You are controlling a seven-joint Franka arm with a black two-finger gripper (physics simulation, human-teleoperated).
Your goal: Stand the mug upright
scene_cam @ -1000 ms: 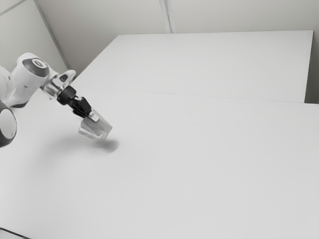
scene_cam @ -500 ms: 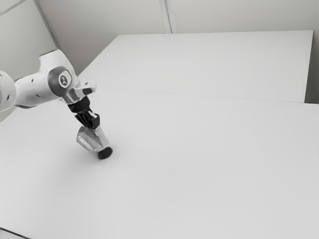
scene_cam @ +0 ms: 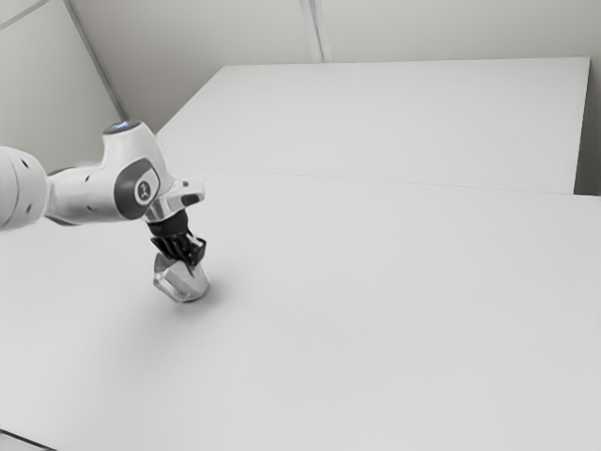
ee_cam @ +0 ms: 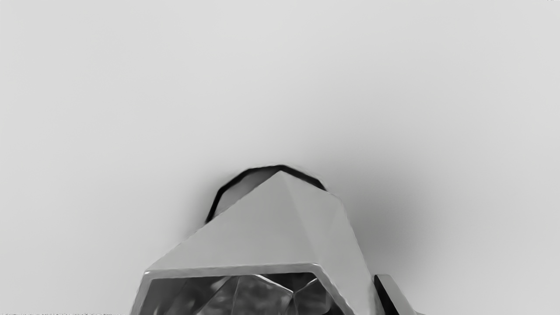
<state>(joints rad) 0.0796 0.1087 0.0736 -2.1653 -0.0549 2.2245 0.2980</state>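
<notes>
I have the arm (scene_cam: 89, 194) coming in from the left edge of the exterior view, with my black gripper (scene_cam: 193, 267) pointing down at a slant, left of the frame's centre and a little below mid-height. It is closed on the mug (scene_cam: 178, 283), though how wide the grip stands between its two sides I can't tell. The mug is a shiny grey, faceted piece directly beneath the gripper, with its lower end down at the white tabletop (scene_cam: 376, 310). It looks tilted to me, its upper part leaning toward the exterior view's left; whether any of its base is bearing on the surface I can't make out. A soft shadow (scene_cam: 220, 289) spreads just beside it. In my wrist view I look onto the flat facets and a pale rim (ee_cam: 232, 270) around a dark, hollow opening at the near end, with a dark-edged curved end showing past the facets. One finger (ee_cam: 396, 295) lies against the mug's outer side; the other is hidden from me. Back in the exterior view, a thin dark line (scene_cam: 28, 440) crosses the lower left corner, and a pale wall (scene_cam: 423, 28) runs along the top.
</notes>
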